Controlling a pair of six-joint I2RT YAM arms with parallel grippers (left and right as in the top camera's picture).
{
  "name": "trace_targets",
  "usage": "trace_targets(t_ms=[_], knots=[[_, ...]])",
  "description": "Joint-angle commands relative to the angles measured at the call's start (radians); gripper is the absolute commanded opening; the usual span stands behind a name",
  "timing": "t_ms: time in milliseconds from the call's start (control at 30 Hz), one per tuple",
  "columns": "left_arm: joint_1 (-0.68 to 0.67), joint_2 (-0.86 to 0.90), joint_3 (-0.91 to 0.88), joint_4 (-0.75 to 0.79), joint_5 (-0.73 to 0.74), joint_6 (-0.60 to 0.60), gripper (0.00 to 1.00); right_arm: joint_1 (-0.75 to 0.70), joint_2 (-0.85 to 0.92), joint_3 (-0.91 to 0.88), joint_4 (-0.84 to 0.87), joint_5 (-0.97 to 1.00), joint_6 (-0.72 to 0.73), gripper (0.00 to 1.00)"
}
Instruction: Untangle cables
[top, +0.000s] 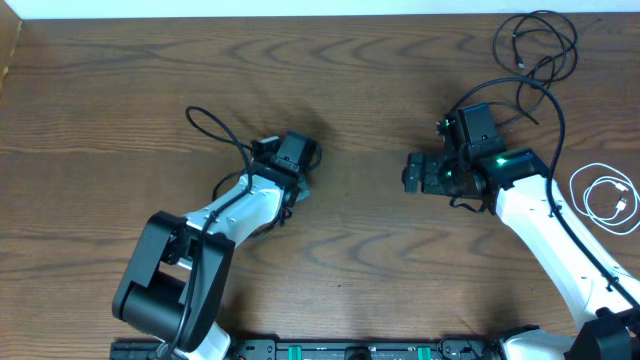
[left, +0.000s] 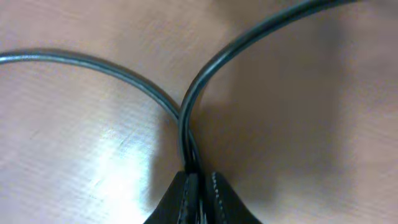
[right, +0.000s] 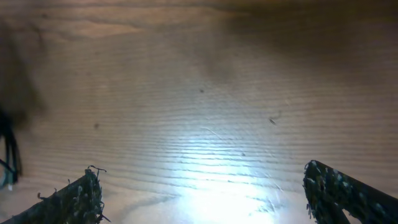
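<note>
Left claw (left: 200, 186) pinched together on black cable (left: 184, 124). Two strands spread from tips across worktop (left: 81, 143), one going left, other up-right. Right claw (right: 202, 177) wide apart, well above worktop, gripping nothing. Black cable loops (top: 538, 45) at far right corner. White cable (top: 606, 196) coiled beside right arm (top: 545, 225).

Overhead, the light is even and sharp. White glare sits on the table (right: 199, 74) between the fingers (right: 74, 199) of the right gripper (right: 202, 179). Just ahead of the left gripper (left: 201, 182), the black cable (left: 186, 112) looks sharp.
</note>
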Motion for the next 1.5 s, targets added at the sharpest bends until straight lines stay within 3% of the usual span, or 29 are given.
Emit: trace_targets(t_ms=[0, 133, 233, 300, 400, 500, 667, 767, 900, 1033, 1233, 1367, 1467], knots=[[0.002, 0.041, 0.023, 0.116, 0.122, 0.023, 0.08, 0.008, 0.006, -0.005, -0.009, 0.033, -0.010, 0.99], [0.002, 0.041, 0.029, 0.426, 0.283, 0.004, 0.07, 0.008, 0.006, -0.005, -0.008, 0.033, -0.010, 0.99], [0.002, 0.041, 0.029, 0.585, 0.322, -0.076, 0.09, 0.008, 0.006, -0.005, -0.008, 0.033, -0.010, 0.99], [0.002, 0.041, 0.029, 0.613, 0.324, -0.107, 0.26, 0.008, 0.006, -0.005, -0.009, 0.033, -0.010, 0.99], [0.002, 0.041, 0.029, 0.561, 0.323, -0.066, 0.61, 0.008, 0.006, -0.005, -0.008, 0.033, -0.010, 0.99], [0.010, 0.033, 0.029, 0.477, 0.320, 0.068, 0.73, 0.008, 0.006, -0.005, -0.008, 0.033, -0.010, 0.99], [0.029, -0.053, 0.029, 0.290, 0.320, 0.105, 0.79, 0.008, 0.006, -0.005, -0.007, 0.032, -0.010, 0.99], [0.042, -0.133, 0.029, 0.214, 0.320, 0.162, 0.93, 0.008, 0.006, -0.005, 0.004, 0.023, -0.010, 0.99], [0.072, -0.290, 0.029, 0.136, 0.320, 0.167, 0.96, 0.010, 0.006, -0.005, 0.014, -0.077, -0.017, 0.99], [0.115, -0.465, 0.029, 0.082, 0.304, 0.167, 0.97, 0.047, 0.006, -0.005, 0.066, -0.204, -0.204, 0.99], [0.159, -0.647, 0.029, -0.003, 0.233, 0.167, 0.97, 0.179, 0.029, -0.005, 0.249, -0.162, -0.204, 0.99], [0.165, -0.730, 0.029, -0.075, 0.233, 0.169, 0.97, 0.249, 0.126, -0.002, 0.381, 0.007, -0.185, 0.99], [0.165, -0.800, 0.029, -0.104, 0.233, 0.192, 0.98, 0.261, 0.238, 0.051, 0.429, 0.020, -0.181, 0.99]])
